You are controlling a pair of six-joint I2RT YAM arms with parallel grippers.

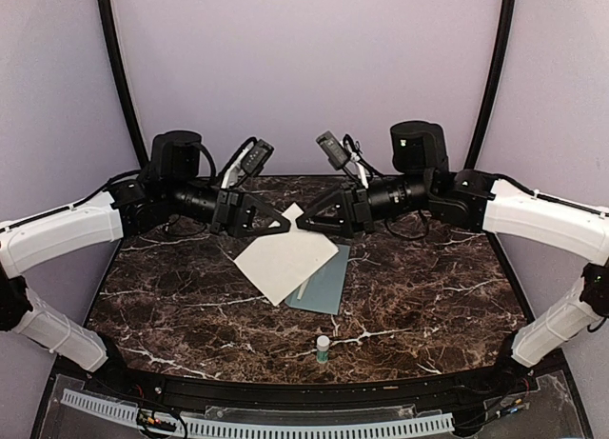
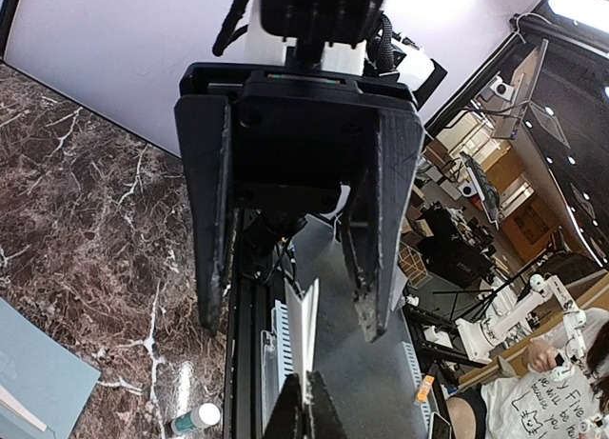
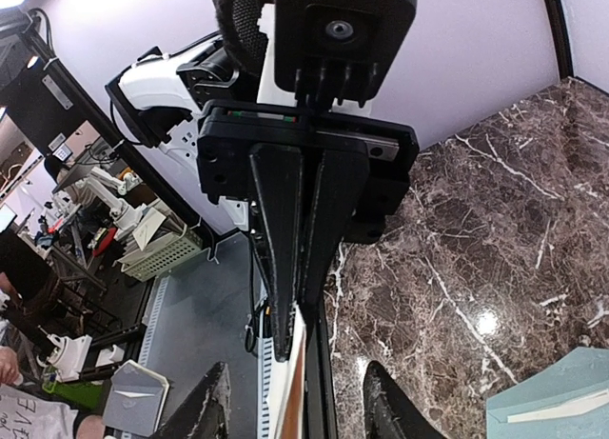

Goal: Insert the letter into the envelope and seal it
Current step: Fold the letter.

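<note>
The letter (image 1: 285,258), a cream sheet, is held by its far corner over the table, slanting down toward me. My left gripper (image 1: 283,224) is shut on that corner. In the left wrist view the sheet (image 2: 306,334) stands edge-on between the closed fingertips of the left gripper (image 2: 304,380). My right gripper (image 1: 304,221) faces it tip to tip and is open. Its jaws straddle the sheet's edge (image 3: 297,391) without touching it, as the right wrist view of the right gripper (image 3: 297,370) shows. The pale teal envelope (image 1: 324,282) lies flat on the marble, partly under the letter.
A small white glue stick (image 1: 323,349) stands near the front edge of the dark marble table (image 1: 428,287). It also shows in the left wrist view as the glue stick (image 2: 195,420). The envelope's corner (image 3: 561,401) shows at the right wrist view's lower right.
</note>
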